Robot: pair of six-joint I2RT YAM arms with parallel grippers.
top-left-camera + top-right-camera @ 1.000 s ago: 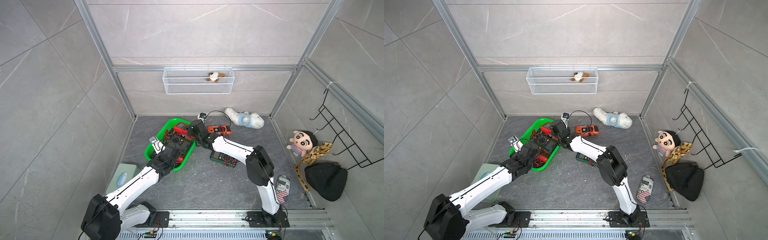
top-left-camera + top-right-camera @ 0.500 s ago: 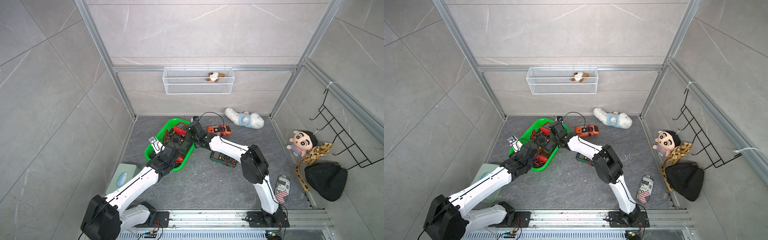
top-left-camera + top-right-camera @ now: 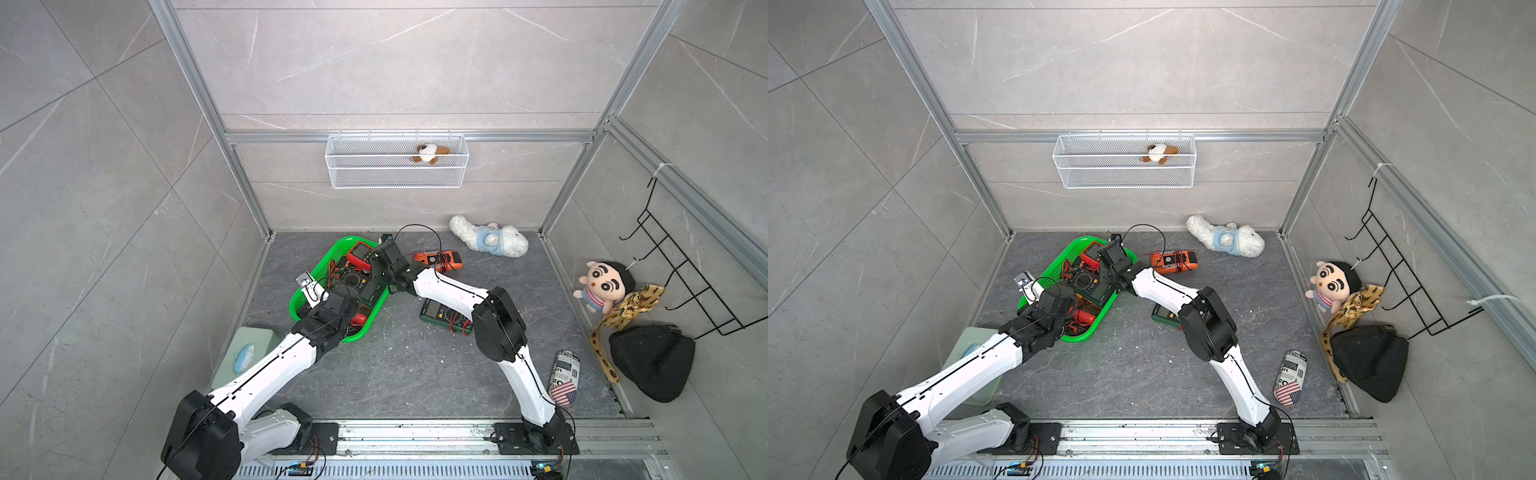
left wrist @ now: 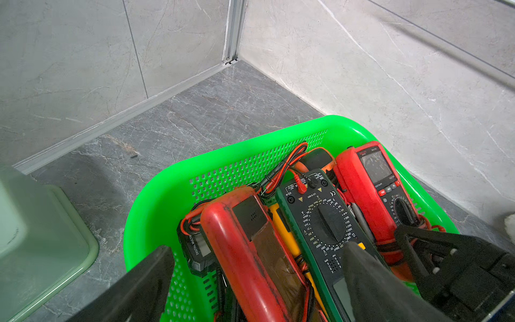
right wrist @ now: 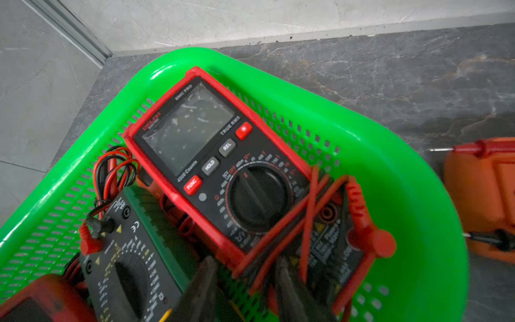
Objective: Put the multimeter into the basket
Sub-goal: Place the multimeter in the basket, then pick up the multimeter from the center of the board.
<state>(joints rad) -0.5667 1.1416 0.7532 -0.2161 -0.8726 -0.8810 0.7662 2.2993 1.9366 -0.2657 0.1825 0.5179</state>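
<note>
Nearest, a pale green plastic tissue box lies by the left wall and a newspaper-print pouch (image 3: 563, 374) lies toward the right. Farther in, left of centre, the bright green basket (image 4: 150, 212) sits on the grey floor, packed with meters. The left gripper (image 4: 259, 246) hangs over its near end, claw spread wide, its fingers on either side of a red meter (image 4: 242, 223) lying face down and a dark green multimeter (image 4: 320, 223) beside it. Whether it touches them cannot be told. The right gripper (image 5: 243, 262) reaches in from the right, its jaws only a little apart, with test leads and some basket floor showing between them. Red test leads (image 5: 281, 231) cross just past the tips. Just beyond, the red multimeter (image 5: 211, 156) lies face up in the basket's far end. Right of the basket, a green-cased multimeter (image 3: 440, 313) lies on the floor, partly under the right arm. Farther back, an orange multimeter (image 3: 451, 259) also lies outside the basket. A white plush toy (image 3: 488, 241) rests by the far wall.
</note>
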